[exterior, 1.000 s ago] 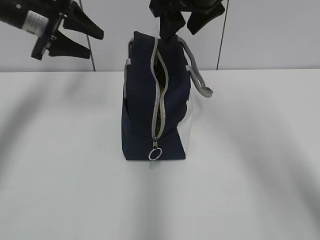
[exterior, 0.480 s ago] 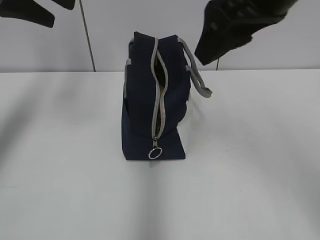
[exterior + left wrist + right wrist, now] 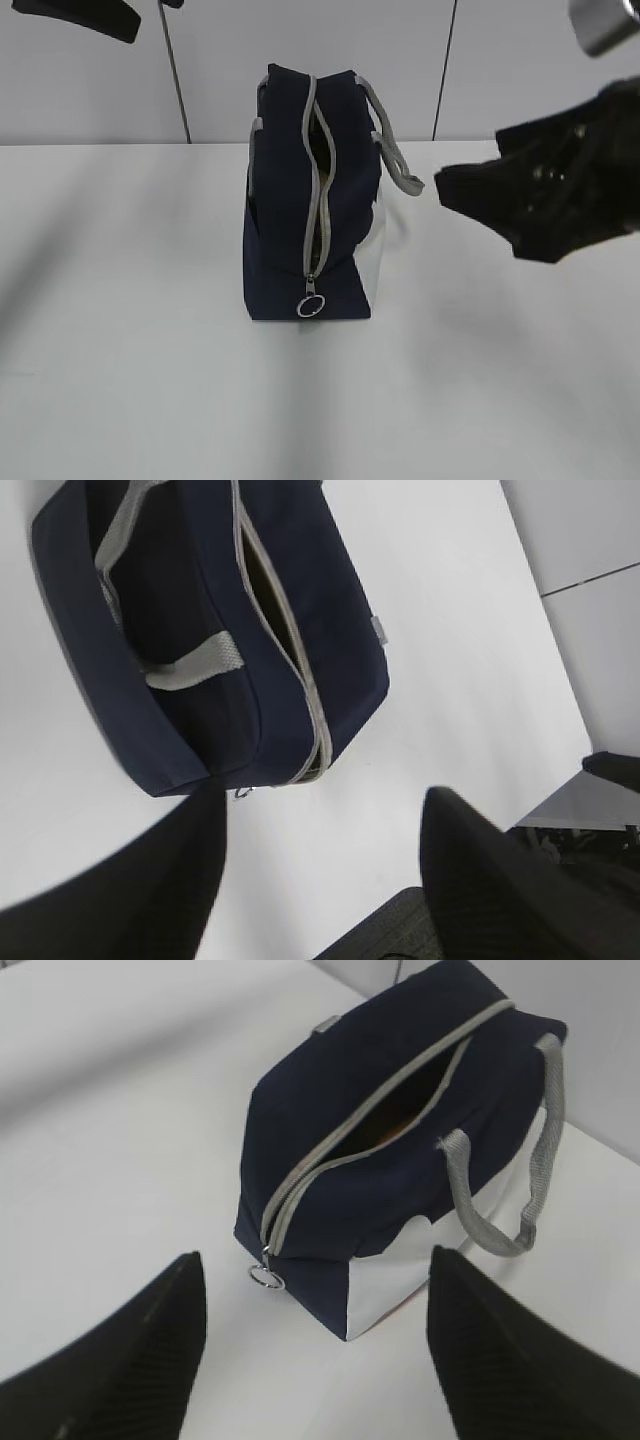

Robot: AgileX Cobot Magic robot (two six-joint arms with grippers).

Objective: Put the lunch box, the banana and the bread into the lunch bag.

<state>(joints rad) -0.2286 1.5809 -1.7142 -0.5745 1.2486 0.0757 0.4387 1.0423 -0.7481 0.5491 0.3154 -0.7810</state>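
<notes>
No readable text, label, brand, number or sign shows in any of the three views. The lunch bag (image 3: 310,200) carries plain navy fabric, and the small grey tab at its side seam (image 3: 378,630), seen from the left wrist, is too small to show any lettering.

Right gripper (image 3: 480,205) has swung in beside the lunch bag (image 3: 290,220); left arm seemingly withdrew.

Matte black right gripper (image 3: 470,195) w/ small silver screws, grey metal cylinder above; ribbed black tapered fingers (image 3: 120,1360); left gripper (image 3: 320,880) same smooth black wedge fingers
</notes>
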